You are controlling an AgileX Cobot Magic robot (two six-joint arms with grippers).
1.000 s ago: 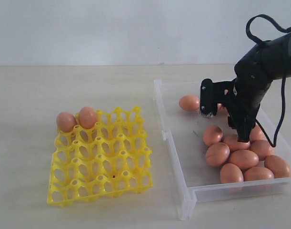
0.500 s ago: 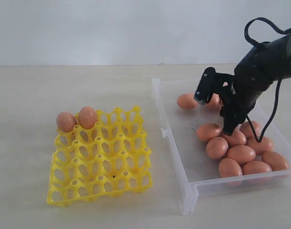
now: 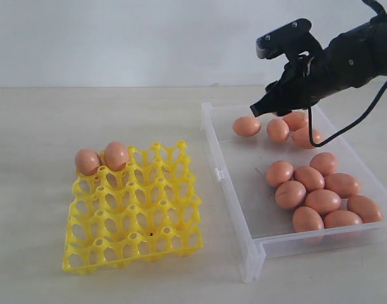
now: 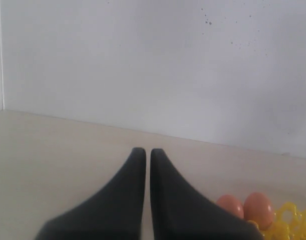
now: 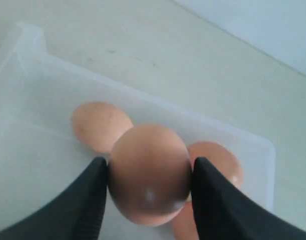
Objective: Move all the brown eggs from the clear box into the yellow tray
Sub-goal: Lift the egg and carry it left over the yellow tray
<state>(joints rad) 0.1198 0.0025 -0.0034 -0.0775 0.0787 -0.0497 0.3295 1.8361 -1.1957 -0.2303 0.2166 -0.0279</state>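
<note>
My right gripper [image 5: 149,167] is shut on one brown egg [image 5: 149,172], which fills the gap between its black fingers [image 5: 87,200]. It hangs above the far end of the clear box [image 3: 234,196]. In the exterior view the right gripper [image 3: 260,109] is seen side-on and I cannot pick out the held egg. Loose brown eggs [image 3: 247,126] lie under it, and several more [image 3: 322,201] cluster at the box's near right. The yellow tray [image 3: 133,212] holds two eggs [image 3: 102,158] in its far-left cups. My left gripper [image 4: 147,150] is shut and empty, well away from the tray's eggs [image 4: 245,207].
The clear box stands right of the yellow tray with a strip of bare table [image 3: 209,209] between them. A white wall [image 3: 117,38] runs along the back of the table. A black cable [image 3: 345,126] loops from the right arm over the box's far right.
The right gripper rose from among the eggs on the box floor to above the box's far end, carrying one egg. The box and its loose eggs shifted slightly.
</note>
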